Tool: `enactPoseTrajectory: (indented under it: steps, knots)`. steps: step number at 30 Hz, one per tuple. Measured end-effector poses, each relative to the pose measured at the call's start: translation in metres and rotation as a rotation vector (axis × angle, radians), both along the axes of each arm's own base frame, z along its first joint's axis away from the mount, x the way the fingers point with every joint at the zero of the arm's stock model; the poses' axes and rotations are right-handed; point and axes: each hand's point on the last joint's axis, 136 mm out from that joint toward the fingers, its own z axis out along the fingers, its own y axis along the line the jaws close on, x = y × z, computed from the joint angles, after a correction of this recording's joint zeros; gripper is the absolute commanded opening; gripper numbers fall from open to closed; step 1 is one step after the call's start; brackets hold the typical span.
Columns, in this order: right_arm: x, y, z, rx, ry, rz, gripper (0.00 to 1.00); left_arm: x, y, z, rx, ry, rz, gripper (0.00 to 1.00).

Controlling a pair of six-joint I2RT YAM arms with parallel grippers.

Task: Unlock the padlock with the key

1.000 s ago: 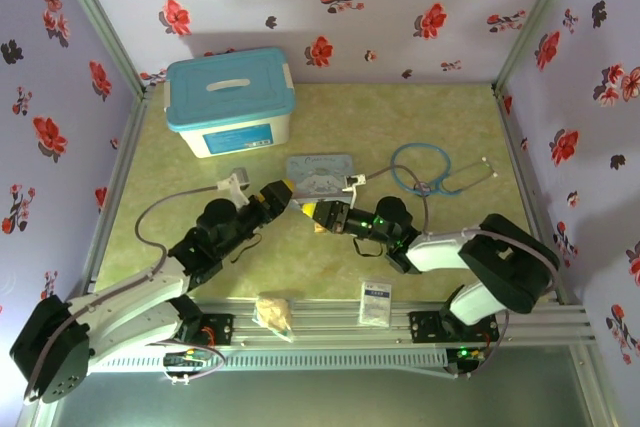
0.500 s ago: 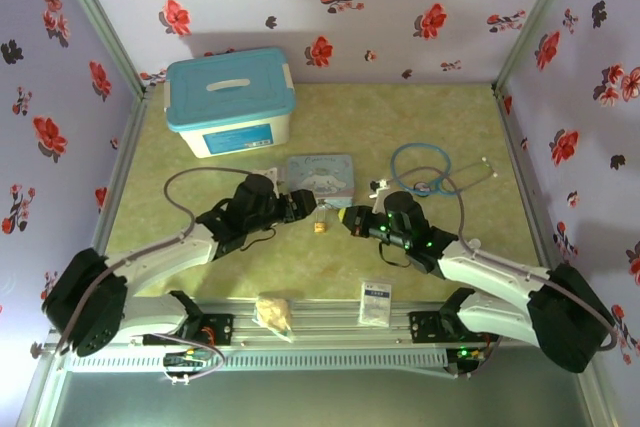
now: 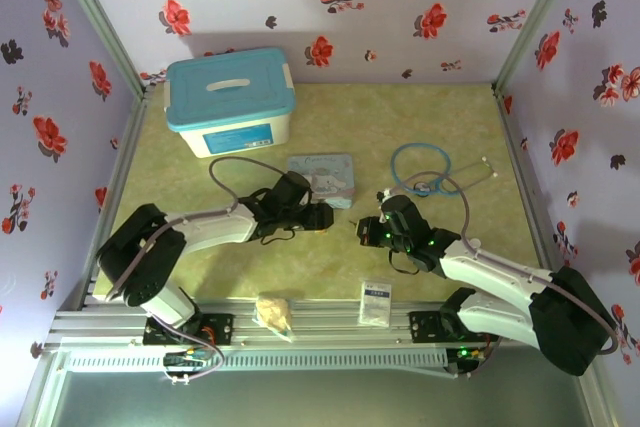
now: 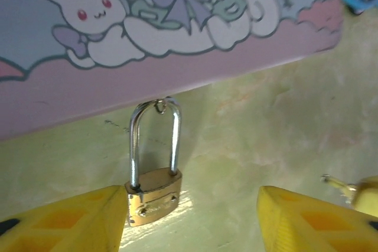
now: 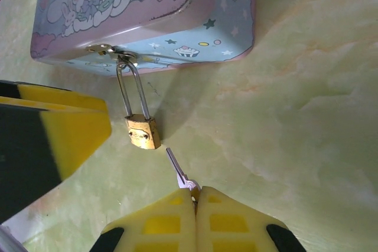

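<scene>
The right claw is pinching its two yellow fingers fully together, and the key is sticking out from between their tips. The thin grey blade is pointing up and to the left towards the padlock, close to it but not touching. From above, this claw is sitting low over the green table, just right of the left claw.

The left claw is standing open with a broad gap between its fingers. It is gripping nothing. In its wrist view the padlock is lying inside that gap, far over to one side, with its brass body right at the tip of the finger on the left of the picture. I cannot tell whether the two are actually touching. The other finger is waiting well apart from the lock.

The padlock is hanging from the near side of the pale blue cartoon tin. Its silvery shackle is passing through the tin's small metal loop, and both legs are running down into the body.

Farther back, a white storage box with a blue lid is sitting in the left corner. A blue stethoscope is lying to the right of the tin.
</scene>
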Motion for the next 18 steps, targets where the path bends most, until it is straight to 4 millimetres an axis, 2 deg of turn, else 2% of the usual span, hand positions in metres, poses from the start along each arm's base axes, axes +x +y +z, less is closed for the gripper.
enactPoseTrajectory:
  steps: [5,8,18]
  knots:
    - [0.0,0.0,0.0,-0.002,0.001,-0.001,0.0,-0.003,-0.005,-0.009,0.079,-0.024,-0.028,0.57]
    - [0.0,0.0,-0.001,-0.003,0.001,0.0,0.0,-0.005,-0.006,-0.02,0.111,-0.019,-0.041,0.48]
    - [-0.001,-0.001,-0.004,-0.014,0.007,0.004,0.0,-0.007,-0.003,-0.039,0.154,0.002,-0.061,0.46]
